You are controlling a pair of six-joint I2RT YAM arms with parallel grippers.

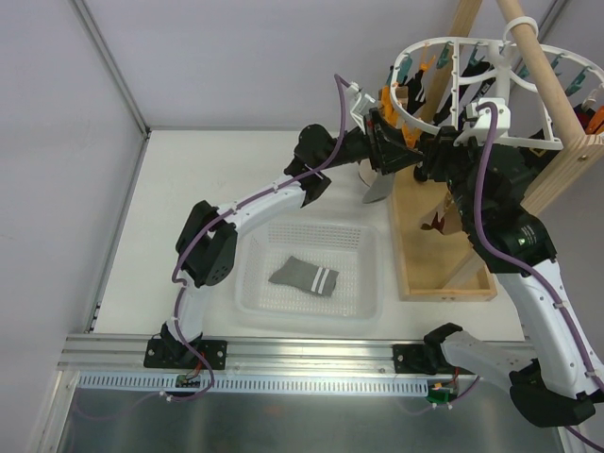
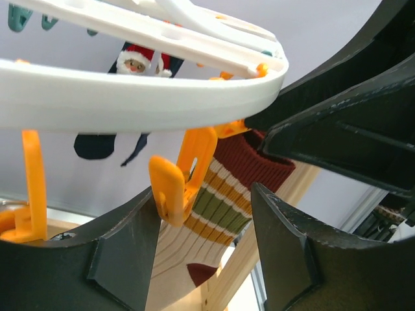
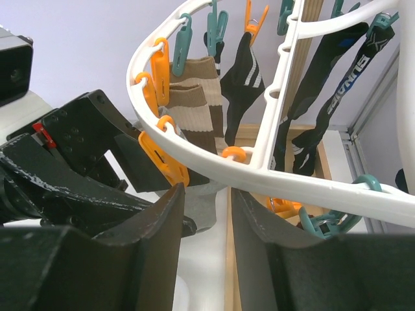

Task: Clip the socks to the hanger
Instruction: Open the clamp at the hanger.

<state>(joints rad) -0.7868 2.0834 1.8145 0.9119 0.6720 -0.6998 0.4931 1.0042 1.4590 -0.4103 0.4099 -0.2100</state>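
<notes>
The white ring hanger (image 1: 444, 52) hangs at the back right, and its rim crosses the left wrist view (image 2: 130, 97) and the right wrist view (image 3: 194, 146). One grey sock (image 1: 304, 276) with white stripes lies in the basket. A second grey sock (image 1: 377, 187) hangs under the hanger's near-left rim; its top is hidden, and it also shows in the right wrist view (image 3: 209, 204). My left gripper (image 1: 392, 142) is open, its jaws on either side of an orange clip (image 2: 181, 172). My right gripper (image 1: 427, 165) is open and empty just below the rim (image 3: 207, 194).
A clear plastic basket (image 1: 363, 274) sits mid-table. A wooden pole frame (image 1: 557, 104) on a wooden base (image 1: 425, 255) holds the hanger. A beige striped sock (image 2: 214, 207), black socks (image 3: 243, 74) and a brown sock (image 3: 194, 97) hang from other clips.
</notes>
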